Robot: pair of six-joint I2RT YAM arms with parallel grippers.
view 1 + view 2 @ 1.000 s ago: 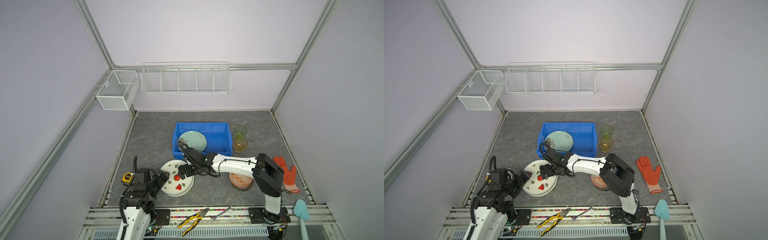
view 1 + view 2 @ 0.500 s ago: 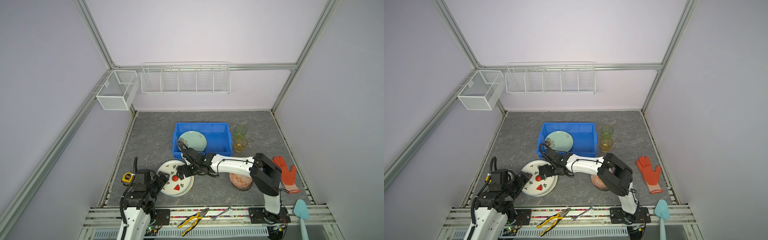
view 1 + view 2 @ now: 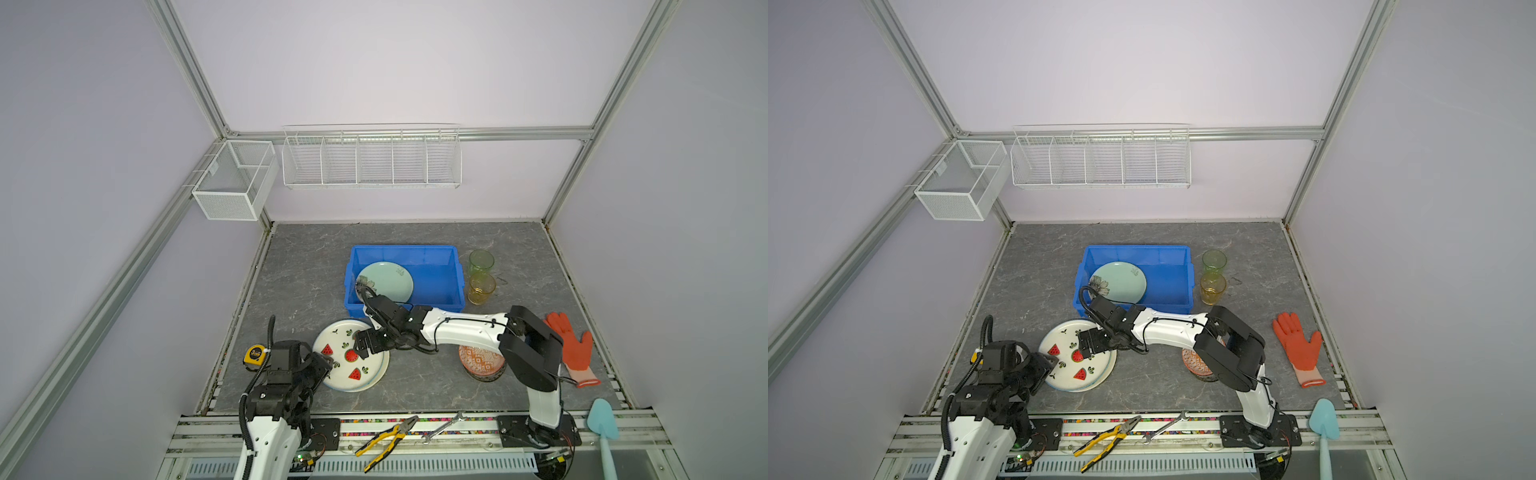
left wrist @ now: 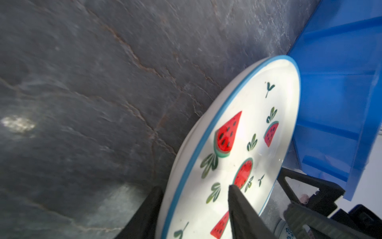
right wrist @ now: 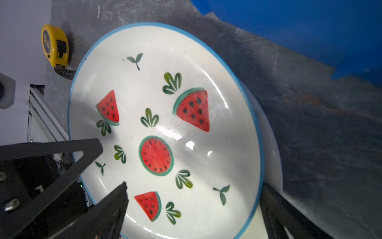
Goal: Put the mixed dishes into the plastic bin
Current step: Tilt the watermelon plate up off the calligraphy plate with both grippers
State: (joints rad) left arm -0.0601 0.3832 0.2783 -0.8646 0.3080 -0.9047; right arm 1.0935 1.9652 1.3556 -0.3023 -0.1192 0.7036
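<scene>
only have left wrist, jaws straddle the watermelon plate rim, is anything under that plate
Observer: Yes, the right wrist view shows a second plate under the watermelon plate.
Operator: anything in the bin
Observer: A pale green plate is in the bin, seen in a top view.
Operator: how's the right gripper set
Observer: The right gripper is open, one of its jaws over the watermelon plate and one outside its rim.

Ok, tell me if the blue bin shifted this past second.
No. Against the wire rack, the blue bin sits where it did, in both top views.
</scene>
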